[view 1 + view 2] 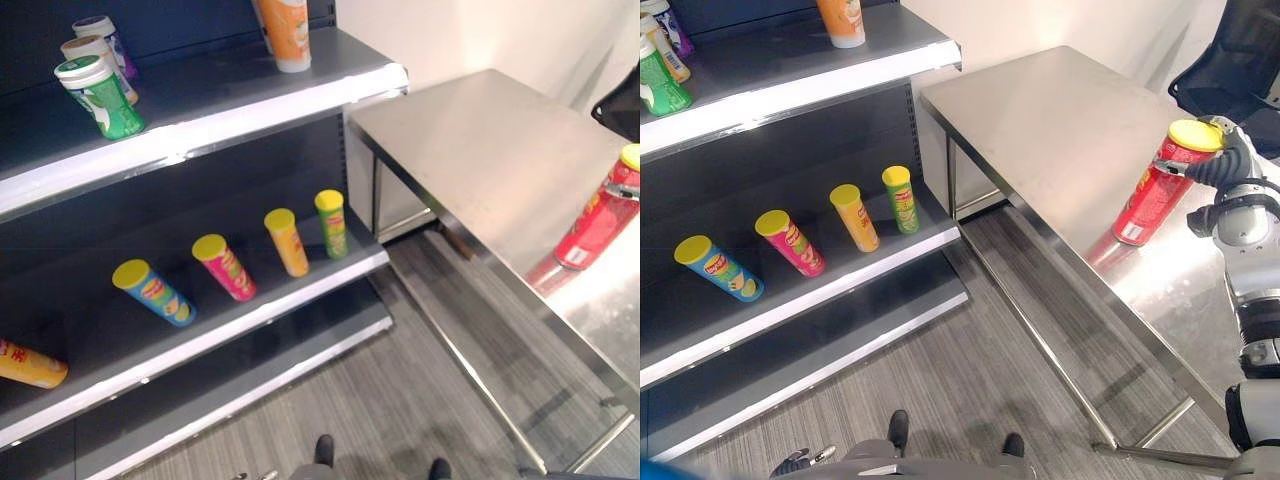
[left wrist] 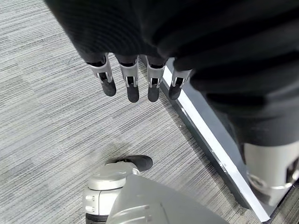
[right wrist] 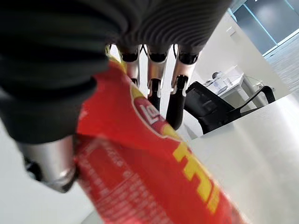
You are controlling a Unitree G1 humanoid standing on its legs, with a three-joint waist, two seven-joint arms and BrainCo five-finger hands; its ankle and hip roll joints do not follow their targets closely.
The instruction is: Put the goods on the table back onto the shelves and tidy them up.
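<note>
The table [image 1: 1060,130] is brushed metal with a soft sheen – it mirrors the glossy red can [image 1: 1152,192] and its smooth yellow plastic lid – while the shelves [image 1: 240,90] look matt dark-painted and the floor [image 1: 400,400] coarse grey carpet.

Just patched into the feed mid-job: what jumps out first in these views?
The right robot hand grips a red cylindrical chip can with a yellow lid standing on the shiny steel table. To its left, four yellow-lidded chip cans stand in a row on the dark middle shelf. The left robot hand hangs open above the grey carpet.
</note>
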